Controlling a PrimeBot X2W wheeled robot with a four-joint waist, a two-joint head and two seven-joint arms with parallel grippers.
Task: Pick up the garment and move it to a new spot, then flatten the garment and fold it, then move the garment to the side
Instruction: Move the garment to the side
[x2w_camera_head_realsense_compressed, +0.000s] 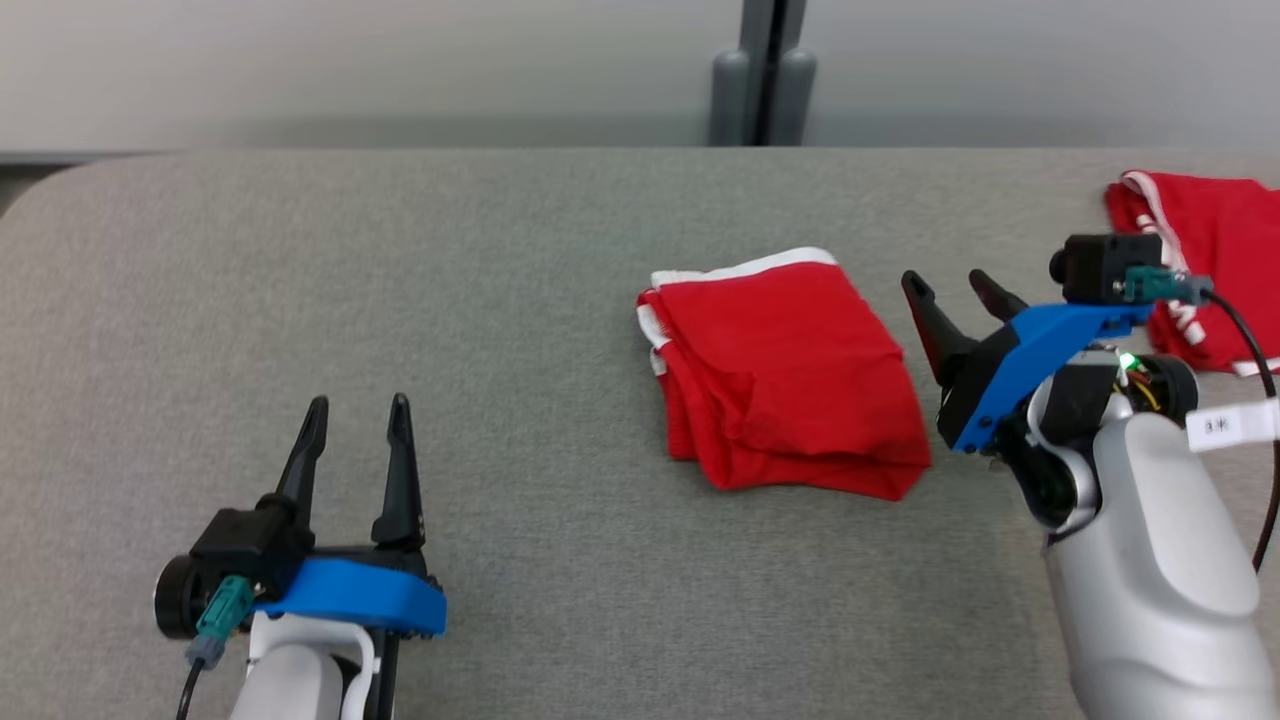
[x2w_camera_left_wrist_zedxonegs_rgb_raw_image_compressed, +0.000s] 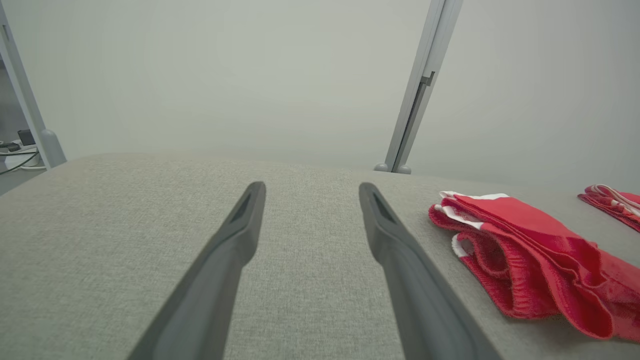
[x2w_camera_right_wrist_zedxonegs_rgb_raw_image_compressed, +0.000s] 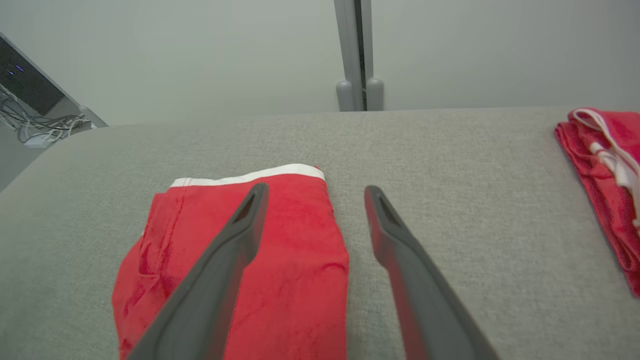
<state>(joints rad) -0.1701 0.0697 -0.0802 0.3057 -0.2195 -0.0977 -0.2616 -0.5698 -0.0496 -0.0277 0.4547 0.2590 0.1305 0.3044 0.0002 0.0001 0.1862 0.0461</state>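
Note:
A red garment (x2w_camera_head_realsense_compressed: 790, 370) with white trim lies folded in a compact stack on the grey table (x2w_camera_head_realsense_compressed: 500, 300), right of the middle. In the left wrist view the garment (x2w_camera_left_wrist_zedxonegs_rgb_raw_image_compressed: 525, 250) is at the right; in the right wrist view the garment (x2w_camera_right_wrist_zedxonegs_rgb_raw_image_compressed: 280, 260) lies under the left finger. My right gripper (x2w_camera_head_realsense_compressed: 950, 285) is open just to the right of it, above the table, nothing between its fingers (x2w_camera_right_wrist_zedxonegs_rgb_raw_image_compressed: 400, 250). Open and empty, my left gripper (x2w_camera_head_realsense_compressed: 358, 410) hovers far to the garment's left near the front edge, its fingers (x2w_camera_left_wrist_zedxonegs_rgb_raw_image_compressed: 235, 235) pointing across bare table.
A second red garment (x2w_camera_head_realsense_compressed: 1200, 250) with white drawstrings lies at the table's far right edge, behind my right wrist, with this second garment (x2w_camera_right_wrist_zedxonegs_rgb_raw_image_compressed: 605, 170) also at the right of the right wrist view. A grey post (x2w_camera_head_realsense_compressed: 765, 80) stands behind the table against a pale wall.

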